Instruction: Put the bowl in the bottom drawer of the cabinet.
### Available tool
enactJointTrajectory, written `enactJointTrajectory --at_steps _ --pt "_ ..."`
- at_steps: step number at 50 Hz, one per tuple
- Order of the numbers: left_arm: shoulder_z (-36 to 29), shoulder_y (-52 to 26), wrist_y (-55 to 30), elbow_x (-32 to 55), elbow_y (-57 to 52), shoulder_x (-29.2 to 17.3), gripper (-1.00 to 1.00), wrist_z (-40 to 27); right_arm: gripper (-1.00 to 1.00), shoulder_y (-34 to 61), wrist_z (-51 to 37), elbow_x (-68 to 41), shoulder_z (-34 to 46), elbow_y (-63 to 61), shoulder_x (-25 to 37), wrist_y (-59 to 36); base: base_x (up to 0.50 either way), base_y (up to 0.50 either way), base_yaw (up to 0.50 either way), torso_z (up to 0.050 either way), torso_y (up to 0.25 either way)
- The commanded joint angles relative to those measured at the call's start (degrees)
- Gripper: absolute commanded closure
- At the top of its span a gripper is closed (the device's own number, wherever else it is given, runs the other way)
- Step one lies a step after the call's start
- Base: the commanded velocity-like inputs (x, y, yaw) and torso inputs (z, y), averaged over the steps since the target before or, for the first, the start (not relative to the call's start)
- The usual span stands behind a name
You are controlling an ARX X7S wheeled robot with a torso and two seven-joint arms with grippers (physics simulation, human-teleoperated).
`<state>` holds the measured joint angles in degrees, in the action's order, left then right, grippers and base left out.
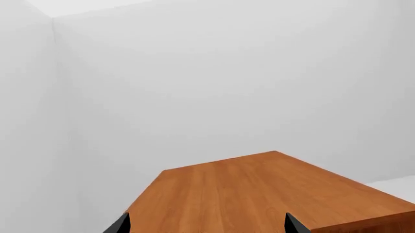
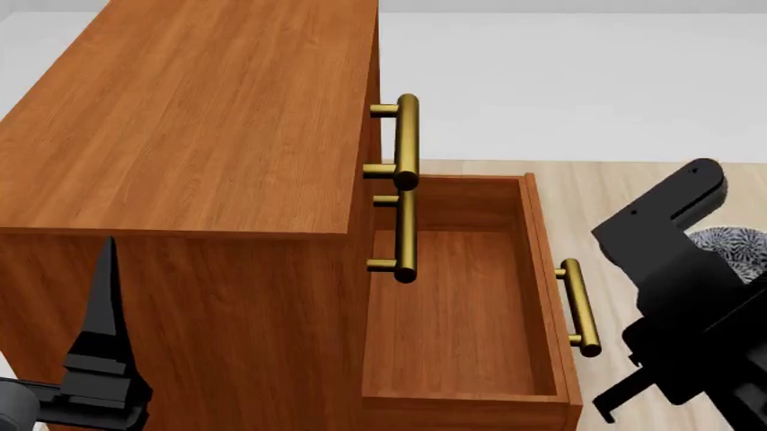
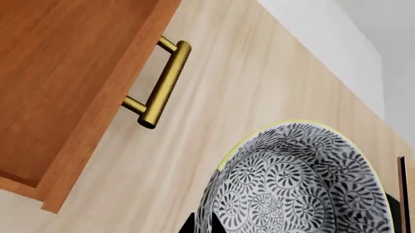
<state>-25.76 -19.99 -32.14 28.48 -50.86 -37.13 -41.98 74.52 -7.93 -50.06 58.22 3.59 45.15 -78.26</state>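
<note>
The speckled bowl (image 3: 298, 184) hangs over the pale floor beside the bottom drawer (image 3: 65, 73), and my right gripper (image 3: 207, 221) is shut on its rim, one fingertip on each side of the wall. In the head view the bowl (image 2: 734, 244) peeks out behind the right arm, to the right of the drawer. That drawer (image 2: 542, 269) stands pulled out of the cabinet (image 2: 204, 117), its inside bare, its brass handle (image 2: 577, 305) facing the arm. My left gripper (image 1: 207, 225) is open above the cabinet's top (image 1: 259, 194), holding nothing.
Two brass handles (image 2: 405, 144) of the upper drawer fronts stick out over the open drawer. White walls (image 1: 194, 87) rise behind the cabinet. Light wood floor (image 3: 259, 77) lies to the right of the drawer.
</note>
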Motion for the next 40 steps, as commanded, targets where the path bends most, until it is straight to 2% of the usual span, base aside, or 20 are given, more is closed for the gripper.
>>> enactJointTrajectory --at_steps 1,18,27,28,40 --pt "-0.62 -0.05 0.11 -0.18 0.54 -0.08 -1.00 0.31 1.00 2.94 3.12 3.40 3.05 1.29 -1.73 2.02 0.00 0.00 0.00 0.000 0.000" --pt "-0.30 -0.15 -0.13 0.36 0.03 -0.29 -1.00 -0.24 1.00 5.98 6.60 5.15 6.10 0.99 -3.17 3.91 0.00 0.00 0.00 0.000 0.001" --pt "-0.51 -0.24 -0.06 0.16 0.32 -0.35 -1.00 -0.27 1.00 7.10 8.73 6.56 6.46 3.04 -4.45 8.04 0.00 0.00 0.00 0.000 0.000" --pt "-0.75 -0.43 -0.55 0.01 0.19 -0.32 -1.00 -0.48 1.00 7.79 9.77 7.66 8.67 2.06 -4.46 7.77 0.00 0.00 0.00 0.000 0.000" --pt "-0.74 -0.61 -0.71 0.32 -0.04 -0.36 -1.00 -0.71 1.00 7.91 9.12 7.66 8.23 2.46 -4.88 7.85 0.00 0.00 0.00 0.000 0.000"
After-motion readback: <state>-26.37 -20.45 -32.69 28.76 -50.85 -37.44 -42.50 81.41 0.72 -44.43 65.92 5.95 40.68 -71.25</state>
